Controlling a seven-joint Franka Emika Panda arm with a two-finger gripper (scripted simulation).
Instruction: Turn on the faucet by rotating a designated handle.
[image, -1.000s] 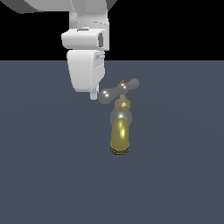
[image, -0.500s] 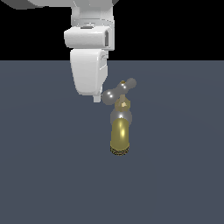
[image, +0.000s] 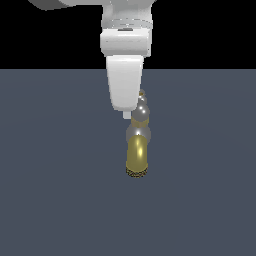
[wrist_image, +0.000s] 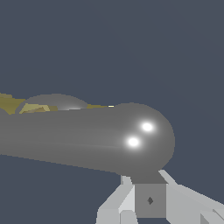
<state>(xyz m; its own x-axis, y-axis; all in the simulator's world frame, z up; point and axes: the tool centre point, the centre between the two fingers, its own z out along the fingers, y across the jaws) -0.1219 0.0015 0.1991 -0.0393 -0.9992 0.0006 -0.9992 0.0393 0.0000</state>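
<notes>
The faucet (image: 137, 156) stands on the dark floor, its golden spout ending in a mesh mouth toward the camera. Its silver-grey handle (image: 142, 111) now lies almost end-on in the exterior view, with the bulbs stacked one behind the other. My white gripper (image: 128, 114) hangs right over it, fingertips shut together and pressed against the exterior view's left side of the handle arm. In the wrist view the handle (wrist_image: 92, 138) fills the frame as a thick grey bar with a rounded bulb. The gripper (wrist_image: 149, 200) touches beneath that bulb, and a sliver of golden faucet (wrist_image: 12, 104) shows behind.
A flat dark blue-grey floor (image: 55, 200) spreads all around the faucet. Nothing else stands on it, and the background above is black.
The gripper has slid toward the exterior view's right, pushing the handle. The crossbar has swung from lying across the view to pointing nearly along the line of sight.
</notes>
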